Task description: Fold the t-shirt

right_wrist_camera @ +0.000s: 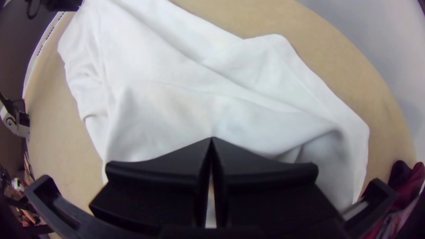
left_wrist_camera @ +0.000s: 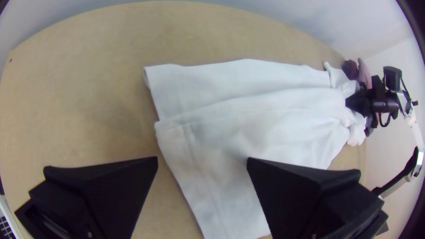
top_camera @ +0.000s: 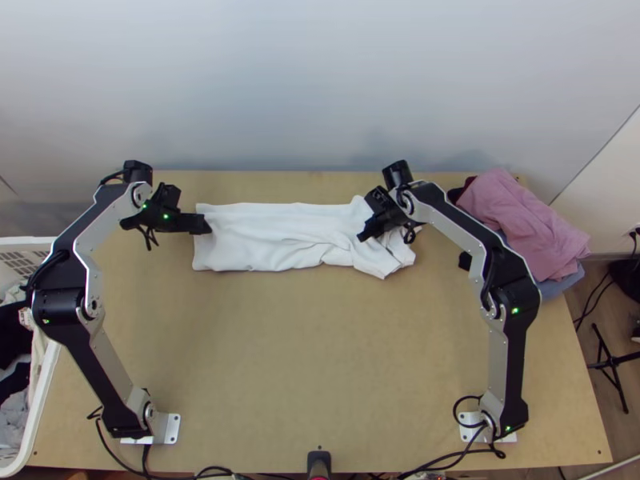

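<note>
Beyond the light wooden table (top_camera: pixel 320 376) a pale wall (top_camera: pixel 296 88) is seen. The white t-shirt (top_camera: pixel 280 232) is laid across the table's far part as a long, narrow strip, its long axis running from nine to three o'clock in the top view. At its straight nine o'clock end the left gripper (left_wrist_camera: pixel 202 158) is placed, jaws open, with most of the shirt towards three. Near the rumpled end the right gripper (right_wrist_camera: pixel 211 138) is set, jaws closed; whether cloth is pinched cannot be told. For a crosswise fold, the straight end seems best lifted by the nearer left gripper.
</note>
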